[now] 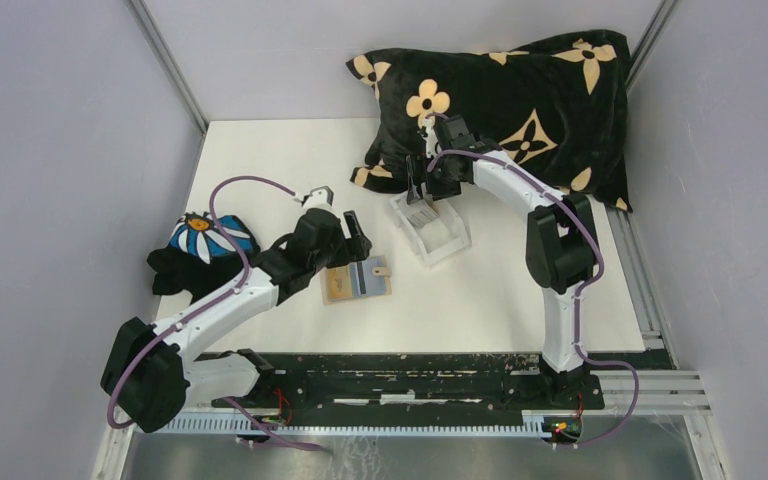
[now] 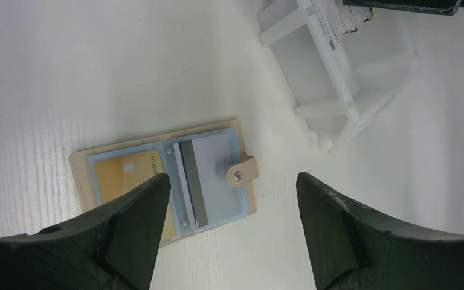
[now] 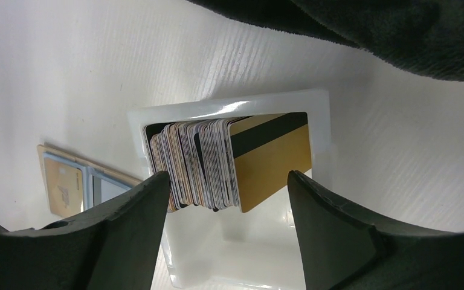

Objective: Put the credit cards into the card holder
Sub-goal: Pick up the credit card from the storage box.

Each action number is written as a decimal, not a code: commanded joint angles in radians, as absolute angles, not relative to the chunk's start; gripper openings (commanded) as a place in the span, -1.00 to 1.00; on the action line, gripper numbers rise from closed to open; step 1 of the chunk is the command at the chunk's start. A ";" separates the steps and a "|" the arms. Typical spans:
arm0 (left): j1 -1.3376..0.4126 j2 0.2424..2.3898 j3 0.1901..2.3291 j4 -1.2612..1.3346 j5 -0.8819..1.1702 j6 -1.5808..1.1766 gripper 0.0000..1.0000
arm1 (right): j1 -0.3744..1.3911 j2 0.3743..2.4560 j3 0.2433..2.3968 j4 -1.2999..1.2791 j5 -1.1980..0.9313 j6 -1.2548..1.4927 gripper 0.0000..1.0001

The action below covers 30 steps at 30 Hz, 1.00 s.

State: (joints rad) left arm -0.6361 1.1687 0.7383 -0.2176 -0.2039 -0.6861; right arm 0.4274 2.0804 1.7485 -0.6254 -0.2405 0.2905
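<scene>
**A:** The card holder (image 2: 163, 181) is seen lying open and flat on the table (image 1: 510, 290), by the left arm. Two pockets are filled: a yellowish card (image 2: 127, 172) in one, a grey striped card (image 2: 208, 163) in the other, beside the snap tab (image 2: 241, 174).

**B:** So part of the job is judged done. What is left?

**A:** A thick stack of credit cards (image 3: 217, 163) is stood on edge in the white plastic box (image 3: 235, 103), near the holder but apart from it.

**B:** And the grippers?

**A:** The right gripper (image 3: 226, 175) is held over that stack, jaws apart on either side, nothing pinched. The left gripper (image 2: 232, 178) is hung over the holder, jaws wide, nothing carried.

**B:** A pick from the box is expected next. Whether free pockets are left cannot be told.
</scene>
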 commanded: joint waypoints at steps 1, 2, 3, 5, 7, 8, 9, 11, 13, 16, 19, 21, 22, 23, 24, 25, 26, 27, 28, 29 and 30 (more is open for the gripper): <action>-0.635 1.184 0.770 -0.163 -0.199 -0.658 0.67 | 0.424 2.086 1.795 -0.621 -0.274 0.303 0.54; -0.636 1.189 0.775 -0.162 -0.198 -0.657 0.67 | 0.421 2.089 1.795 -0.621 -0.283 0.306 0.52; -0.635 1.196 0.778 -0.160 -0.196 -0.655 0.67 | 0.419 2.092 1.794 -0.620 -0.291 0.310 0.50; -0.636 1.211 0.788 -0.153 -0.191 -0.651 0.67 | 0.414 2.099 1.795 -0.620 -0.313 0.321 0.44; -0.633 1.232 0.800 -0.142 -0.187 -0.643 0.66 | 0.411 2.104 1.794 -0.620 -0.337 0.330 0.39; -0.634 1.246 0.808 -0.136 -0.182 -0.638 0.66 | 0.409 2.108 1.792 -0.620 -0.348 0.334 0.36; -0.632 1.262 0.818 -0.131 -0.179 -0.634 0.65 | 0.407 2.111 1.791 -0.620 -0.359 0.338 0.34; -0.627 1.299 0.836 -0.115 -0.167 -0.627 0.65 | 0.401 2.115 1.788 -0.615 -0.383 0.348 0.31; -0.624 1.342 0.863 -0.101 -0.157 -0.621 0.65 | 0.394 2.118 1.783 -0.610 -0.404 0.357 0.30; -0.615 1.425 0.919 -0.089 -0.134 -0.607 0.65 | 0.385 2.117 1.781 -0.598 -0.433 0.372 0.26; -0.611 1.511 0.984 -0.098 -0.111 -0.595 0.64 | 0.381 2.116 1.784 -0.591 -0.455 0.383 0.23; -0.611 1.571 1.030 -0.116 -0.095 -0.589 0.62 | 0.382 2.114 1.787 -0.590 -0.465 0.388 0.19; -0.610 1.596 1.051 -0.126 -0.089 -0.588 0.62 | 0.381 2.115 1.788 -0.588 -0.471 0.391 0.17; -0.609 1.618 1.067 -0.132 -0.086 -0.588 0.62 | 0.381 2.117 1.790 -0.588 -0.476 0.393 0.16; -0.609 1.639 1.084 -0.135 -0.080 -0.588 0.61 | 0.381 2.120 1.792 -0.588 -0.481 0.396 0.15; -0.609 1.655 1.093 -0.136 -0.076 -0.588 0.61 | 0.380 2.121 1.793 -0.588 -0.486 0.396 0.14; -0.608 1.669 1.100 -0.136 -0.074 -0.588 0.61 | 0.381 2.125 1.795 -0.589 -0.489 0.397 0.13; -0.609 1.683 1.107 -0.136 -0.071 -0.588 0.60 | 0.381 2.127 1.794 -0.590 -0.491 0.397 0.12; -0.609 1.696 1.115 -0.140 -0.069 -0.588 0.61 | 0.381 2.129 1.796 -0.591 -0.493 0.398 0.11; -0.609 1.709 1.125 -0.145 -0.069 -0.588 0.60 | 0.382 2.130 1.797 -0.591 -0.500 0.398 0.09; -0.609 1.723 1.138 -0.153 -0.067 -0.583 0.59 | 0.382 2.133 1.799 -0.591 -0.505 0.400 0.07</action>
State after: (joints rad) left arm -0.6125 1.6890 1.0710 -0.1501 -0.0914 -0.6277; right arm 0.3771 2.1258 1.7504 -0.6212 -0.4507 0.3820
